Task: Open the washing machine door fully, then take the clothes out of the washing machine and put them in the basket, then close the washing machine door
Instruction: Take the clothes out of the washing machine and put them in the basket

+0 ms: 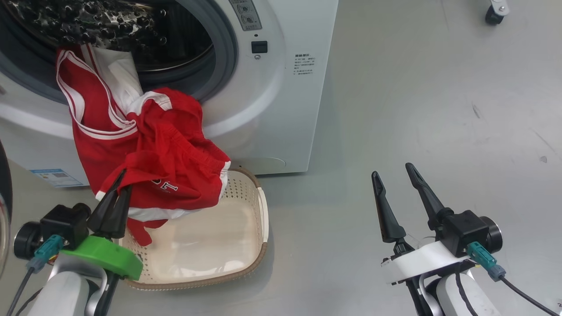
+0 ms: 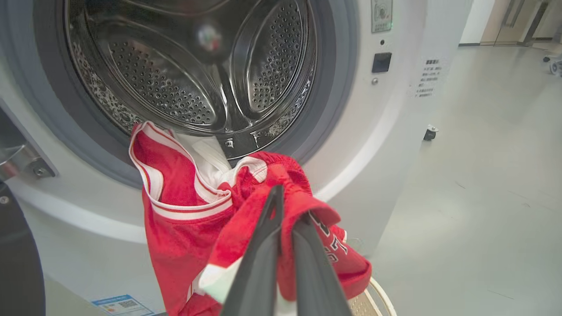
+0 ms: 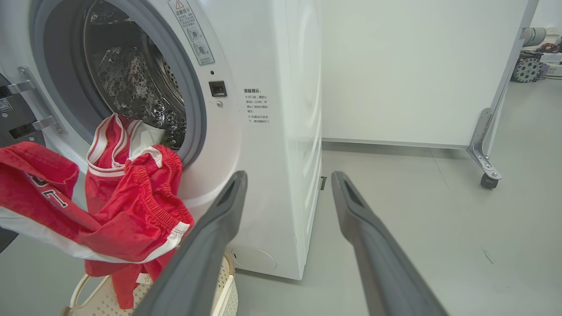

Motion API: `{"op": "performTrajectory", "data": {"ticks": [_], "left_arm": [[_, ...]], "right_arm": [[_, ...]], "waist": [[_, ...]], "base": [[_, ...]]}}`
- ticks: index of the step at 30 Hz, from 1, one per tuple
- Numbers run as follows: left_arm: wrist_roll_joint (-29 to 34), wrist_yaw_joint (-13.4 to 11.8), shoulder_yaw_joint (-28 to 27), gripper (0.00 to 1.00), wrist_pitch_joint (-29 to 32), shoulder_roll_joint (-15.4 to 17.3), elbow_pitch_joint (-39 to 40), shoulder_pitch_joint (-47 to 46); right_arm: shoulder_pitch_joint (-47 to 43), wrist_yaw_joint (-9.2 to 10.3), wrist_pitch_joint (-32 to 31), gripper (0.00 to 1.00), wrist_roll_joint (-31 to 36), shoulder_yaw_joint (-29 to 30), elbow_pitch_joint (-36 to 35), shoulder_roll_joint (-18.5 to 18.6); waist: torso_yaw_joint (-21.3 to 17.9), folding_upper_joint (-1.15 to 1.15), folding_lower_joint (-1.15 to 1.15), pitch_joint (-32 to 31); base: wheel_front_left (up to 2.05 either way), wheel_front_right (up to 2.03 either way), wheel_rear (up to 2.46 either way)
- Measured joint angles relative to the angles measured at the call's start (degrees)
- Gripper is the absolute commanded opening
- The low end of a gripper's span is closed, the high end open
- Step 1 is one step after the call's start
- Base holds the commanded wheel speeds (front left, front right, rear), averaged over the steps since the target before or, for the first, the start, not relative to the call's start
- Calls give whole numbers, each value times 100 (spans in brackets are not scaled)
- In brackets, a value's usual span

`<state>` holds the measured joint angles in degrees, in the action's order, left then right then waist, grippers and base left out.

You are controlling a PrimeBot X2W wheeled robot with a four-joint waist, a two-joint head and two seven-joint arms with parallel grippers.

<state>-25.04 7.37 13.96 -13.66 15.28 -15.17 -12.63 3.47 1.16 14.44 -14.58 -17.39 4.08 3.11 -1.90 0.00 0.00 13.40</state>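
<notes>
Setting: smooth grey floor point(image 1: 417, 109), slightly glossy, w/ a few dark scuffs. Behind, in the R wrist view, a white partition panel point(image 3: 395, 66) stands on a metal foot w/ 1 castor point(image 3: 488, 180). Items, counted: 1 washing machine point(image 1: 281, 109), white, standing on the floor, its steel drum point(image 2: 197, 66) exposed inside a grey seal point(image 1: 229, 52). 1 washing machine door point(image 2: 19, 259), swung open to the robot's L, its dark edge at the view's L margin. 1 basket point(image 1: 260, 219), cream w/ brown rim, on the floor just in front of the machine's base. 1 blue label point(image 1: 57, 177) low on the machine front. Clothes point(image 1: 153, 149): red fabric w/ white trim, upper end lying on the drum lip, the rest hanging down the machine front and over the basket, w/ a red tail dipping inside it; 2 garments, a jersey and shorts. Arms: 2. L jaws together, clamped on a fold of the clothes above the basket's L end. R jaws apart, holding nothing, above bare floor to the R of the machine, well apart from the basket.
</notes>
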Motion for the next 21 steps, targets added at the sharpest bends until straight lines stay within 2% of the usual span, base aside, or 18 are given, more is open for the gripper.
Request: {"op": "performTrajectory", "data": {"ticks": [10,21], "left_arm": [[1,0,263,0,133,120,-688,-22],[-3,0,458,0,303,275,-1347,-656]], "right_arm": [[149,9,0,100,46,-103,-101,-3],[241,169,0,100,59,-144,-363,-9]], "waist": [[-226,0,0,376],[-558,0,0,1008]], "base": [[0,0,0],[0,0,0]]}}
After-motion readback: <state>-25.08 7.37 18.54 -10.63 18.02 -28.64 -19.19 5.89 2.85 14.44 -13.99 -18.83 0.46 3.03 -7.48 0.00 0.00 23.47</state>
